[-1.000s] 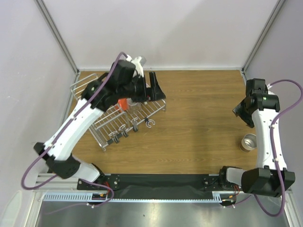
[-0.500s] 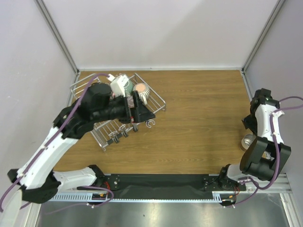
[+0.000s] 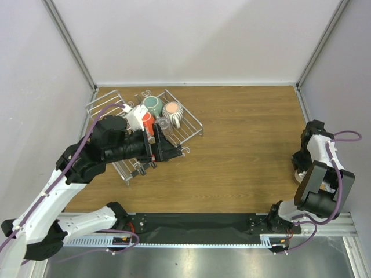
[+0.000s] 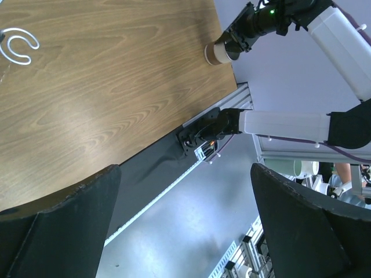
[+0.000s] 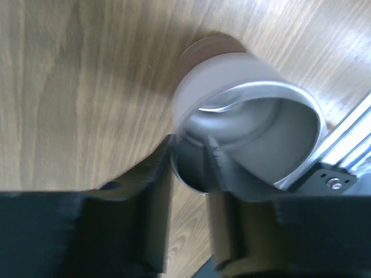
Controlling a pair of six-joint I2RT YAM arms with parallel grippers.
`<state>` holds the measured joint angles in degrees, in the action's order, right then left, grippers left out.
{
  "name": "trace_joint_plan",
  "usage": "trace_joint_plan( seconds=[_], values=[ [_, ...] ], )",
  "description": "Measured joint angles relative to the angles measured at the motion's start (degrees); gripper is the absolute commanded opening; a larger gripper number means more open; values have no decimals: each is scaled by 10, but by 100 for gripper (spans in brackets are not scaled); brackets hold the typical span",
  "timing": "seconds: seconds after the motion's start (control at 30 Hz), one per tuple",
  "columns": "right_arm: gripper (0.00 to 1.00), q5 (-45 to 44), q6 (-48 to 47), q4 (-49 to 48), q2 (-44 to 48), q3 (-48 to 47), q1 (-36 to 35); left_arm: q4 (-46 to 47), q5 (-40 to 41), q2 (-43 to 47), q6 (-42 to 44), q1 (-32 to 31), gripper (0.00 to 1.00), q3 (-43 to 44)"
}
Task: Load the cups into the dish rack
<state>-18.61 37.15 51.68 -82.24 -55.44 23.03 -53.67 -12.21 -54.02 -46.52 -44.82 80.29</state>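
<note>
since a second ago: the left arm [image 3: 87,159], then reaching over the dish rack [image 3: 96,106], is now sitting drawn back to its near side. the right arm [image 3: 322,174], then raised, is now folding down onto the shiny metal cup [image 5: 249,124] near the table's right edge.

item, rack: standing far left on the wooden table [image 3: 243,133], carrying the dark teal mug [image 3: 152,105], white ribbed mug [image 3: 173,114] and red mug [image 3: 147,121]. what is probably the clear glass [image 3: 163,124] is showing faintly just beside the red one.

item, left gripper [image 4: 185,171]: fingers spreading wide, carrying nothing.

item, right gripper [image 5: 188,159]: fingers drawn narrow, straddling the cup's wall, one outside and one inside, apparently pinching it.

step in hand: taking up the last loose cup. the next move is calling for a firm pinch, a straight lift, then a long carry across to a free slot among the mugs, without the thin wall slipping.

views: the right wrist is showing the pinch, which the arm is hiding from above. the left wrist is showing that cup upright from across the table. only the top view is showing the loaded rack.
</note>
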Motion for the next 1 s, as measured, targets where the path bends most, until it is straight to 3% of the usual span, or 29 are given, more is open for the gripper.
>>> trace_joint_plan(
  seconds=[0.03, 0.07, 0.13, 0.37, 0.57, 0.77, 1.0],
  values=[
    [22, 5, -1, -2, -1, 5, 2, 0, 0, 1, 0, 0, 100, -4],
    [8, 9, -3, -3, -1, 6, 3, 0, 0, 1, 0, 0, 100, -7],
    [0, 17, -6, -6, 0, 6, 4, 0, 0, 1, 0, 0, 100, -8],
    [0, 98, 3, 6, 36, -8, -14, 38, -13, -14, -7, 0, 100, -8],
    [0, 247, 15, 18, 82, -120, -81, 108, -55, -49, -23, 0, 100, -9],
    [0, 439, 86, -96, 155, -189, -210, 186, -81, -68, -50, 0, 100, -10],
    [0, 629, 163, -245, 122, -300, -373, 239, -61, -79, -60, 0, 100, 7]
  ],
)
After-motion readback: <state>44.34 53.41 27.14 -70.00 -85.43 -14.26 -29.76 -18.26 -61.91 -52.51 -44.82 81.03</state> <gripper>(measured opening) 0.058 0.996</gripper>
